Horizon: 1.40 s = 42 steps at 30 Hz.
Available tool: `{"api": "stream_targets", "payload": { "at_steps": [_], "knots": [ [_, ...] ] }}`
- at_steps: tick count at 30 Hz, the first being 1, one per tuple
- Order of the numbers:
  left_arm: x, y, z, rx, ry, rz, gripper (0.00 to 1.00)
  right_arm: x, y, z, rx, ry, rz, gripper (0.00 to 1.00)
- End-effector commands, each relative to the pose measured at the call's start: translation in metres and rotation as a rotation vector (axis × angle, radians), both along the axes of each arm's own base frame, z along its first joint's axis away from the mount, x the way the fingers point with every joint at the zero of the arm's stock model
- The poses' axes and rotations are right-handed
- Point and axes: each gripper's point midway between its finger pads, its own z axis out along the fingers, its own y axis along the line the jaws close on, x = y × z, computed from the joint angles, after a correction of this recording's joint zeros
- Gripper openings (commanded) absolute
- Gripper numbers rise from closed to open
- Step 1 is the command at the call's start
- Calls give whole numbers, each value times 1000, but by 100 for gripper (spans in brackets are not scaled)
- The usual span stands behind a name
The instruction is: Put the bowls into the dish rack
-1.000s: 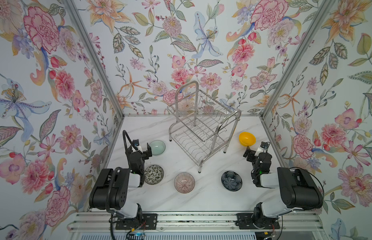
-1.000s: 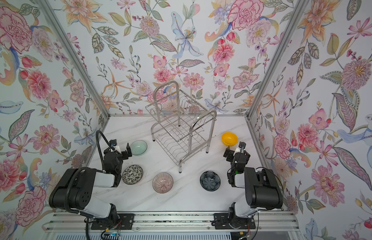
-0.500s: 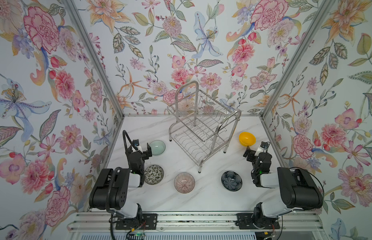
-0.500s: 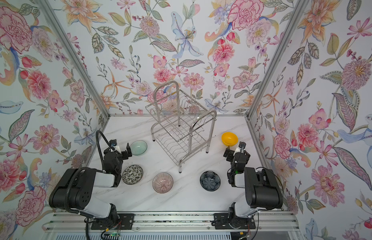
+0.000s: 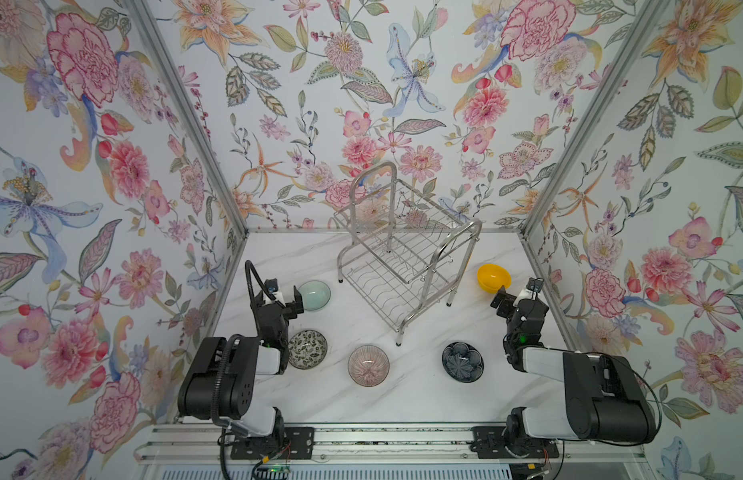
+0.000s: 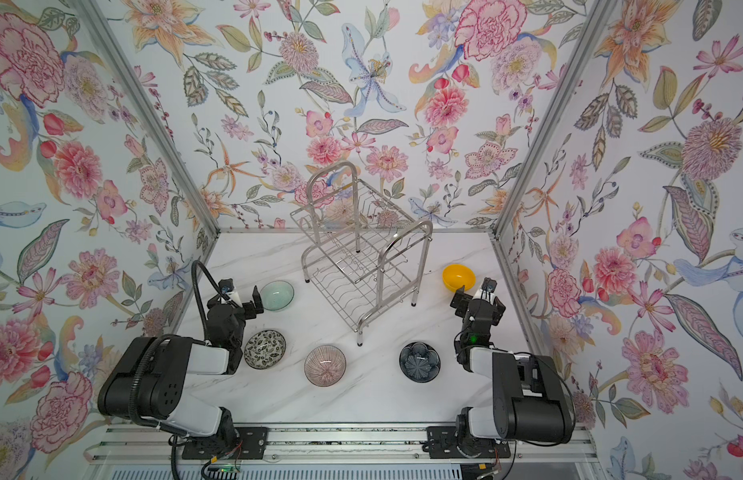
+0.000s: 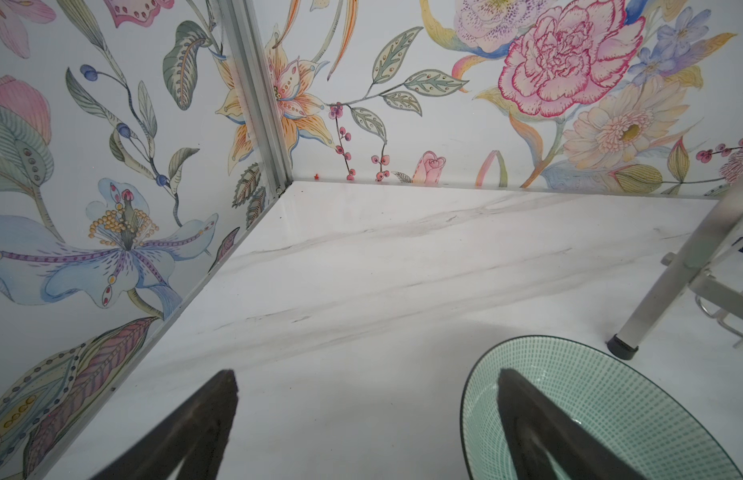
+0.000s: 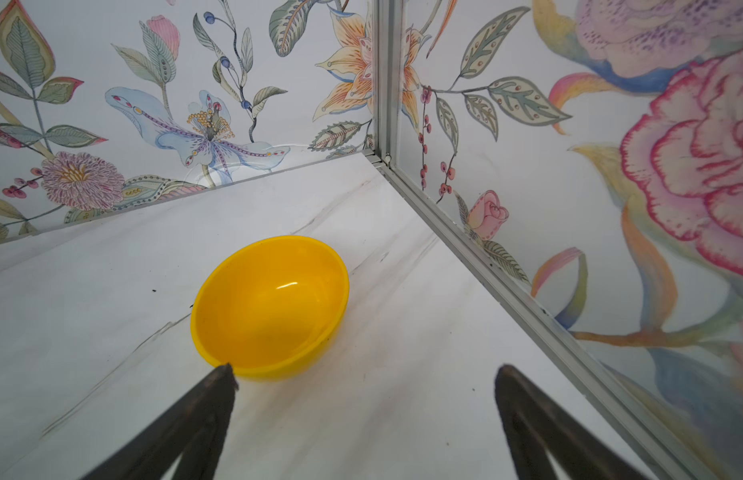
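- Starting at the left, your left gripper (image 5: 285, 293) has its jaws spread wide and holds nothing.
- Your pale green bowl (image 5: 315, 296) sits upright on the marble table (image 5: 403, 395), at about 8 o'clock from the dish rack. In the left wrist view, one finger (image 7: 540, 424) overlaps its near rim. You cannot tell whether they touch.
- Your white leaf-speckled bowl (image 5: 307, 349) lies at the rack's 7 o'clock, just beside the left arm.
- Your pink ribbed bowl (image 5: 368, 365) rests near 6 o'clock, apart from its neighbours.
- Your dish rack (image 5: 407, 257) stands mid-table toward the back wall, turned at an angle. All five bowls sit on the table outside it.
- Your dark navy bowl (image 5: 462, 361) sits at 5 o'clock, close to the rack's front leg.
- Your yellow bowl (image 5: 493, 277) rests at about 3 o'clock, near the right wall.
- Your right gripper (image 5: 517, 293) is fully parted and empty, just in front of the yellow bowl. In the right wrist view, one fingertip (image 8: 224, 374) meets the bowl's outer wall, and contact is unclear.
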Motion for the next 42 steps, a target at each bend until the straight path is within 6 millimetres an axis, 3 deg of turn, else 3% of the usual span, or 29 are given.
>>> {"api": "stream_targets", "payload": {
  "at_steps": [1, 12, 17, 25, 36, 42],
  "knots": [
    [-2, 1, 0, 9, -11, 7, 99, -5, -8, 8, -11, 17, -87, 99],
    [-13, 10, 15, 0, -44, 64, 99, -19, -12, 31, 58, -79, -141, 98],
    [-12, 20, 25, -8, -29, 124, 99, -21, -3, 42, 79, -118, -115, 98],
    [-7, 17, 45, -11, -23, 108, 99, -25, 6, 46, 128, -156, -85, 99],
    [21, 2, 101, -9, -61, 18, 99, -30, 15, 62, 130, -205, -47, 99],
    [46, -29, 115, -93, -89, -139, 99, -28, 28, 68, 149, -224, 26, 99]
  ]
}}
